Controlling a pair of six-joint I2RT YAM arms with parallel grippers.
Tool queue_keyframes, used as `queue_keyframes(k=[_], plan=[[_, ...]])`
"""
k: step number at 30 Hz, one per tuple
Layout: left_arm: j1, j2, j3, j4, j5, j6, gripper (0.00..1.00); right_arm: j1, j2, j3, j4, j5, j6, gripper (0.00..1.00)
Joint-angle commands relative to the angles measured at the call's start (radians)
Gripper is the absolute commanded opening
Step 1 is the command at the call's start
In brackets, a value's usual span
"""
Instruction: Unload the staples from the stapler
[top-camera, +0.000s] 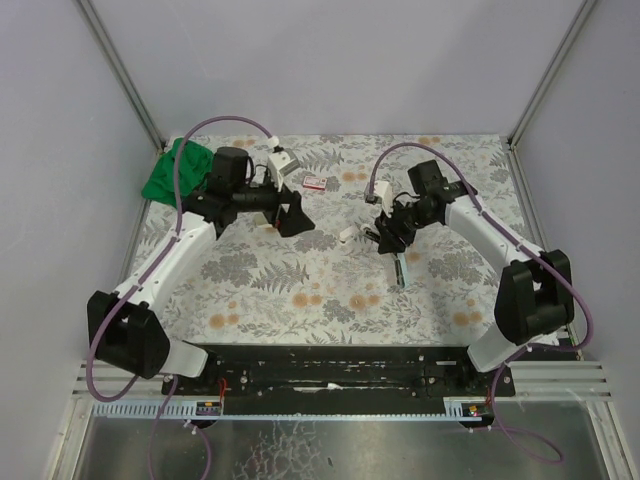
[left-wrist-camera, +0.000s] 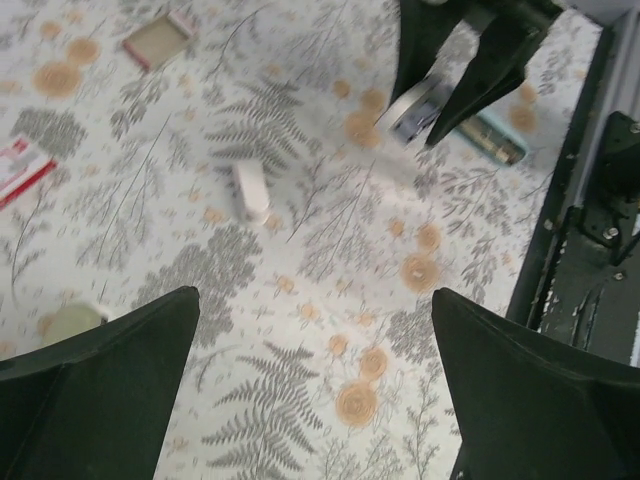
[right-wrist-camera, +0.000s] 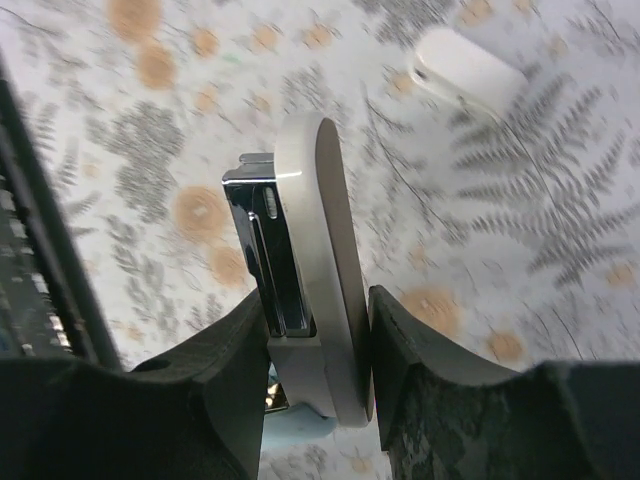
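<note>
Stapler (right-wrist-camera: 330, 260): cream shell, chrome magazine showing beside it.
Right fingers (right-wrist-camera: 200, 400): yours clamp the stapler's sides.
Left fingers (left-wrist-camera: 100, 380): yours spread wide, holding nothing.

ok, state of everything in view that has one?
left fingers: wide open, empty
right fingers: shut on the stapler
stapler: clamped side-on, chrome magazine showing
small white piece: loose on the table
red-and-white box: flat on the table
green cloth: bunched, far-left corner
staples: none discernible

White arm links (top-camera: 170, 255), black joints (top-camera: 125, 335), purple cables (top-camera: 230, 122), matte black claw fingers (left-wrist-camera: 100, 380)
</note>
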Motion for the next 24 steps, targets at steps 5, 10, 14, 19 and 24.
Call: queue_keyframes(k=[5,10,14,19,24], plan=[[0.079,-0.103,-0.124,-0.009,-0.081,0.061,1.00,0.008,-0.153,-0.166,0.264,0.409,0.029,0.26],[0.091,-0.138,-0.192,0.026,-0.126,0.061,1.00,0.010,-0.152,-0.221,0.323,0.552,0.002,0.26],[0.094,-0.150,-0.221,0.044,-0.146,0.055,1.00,0.026,-0.134,-0.244,0.367,0.683,-0.012,0.26],[0.110,-0.181,-0.256,0.075,-0.157,0.044,1.00,0.101,-0.105,-0.274,0.429,0.897,-0.045,0.26],[0.131,-0.208,-0.272,0.087,-0.162,0.039,1.00,0.208,-0.059,-0.305,0.467,1.102,-0.102,0.27]])
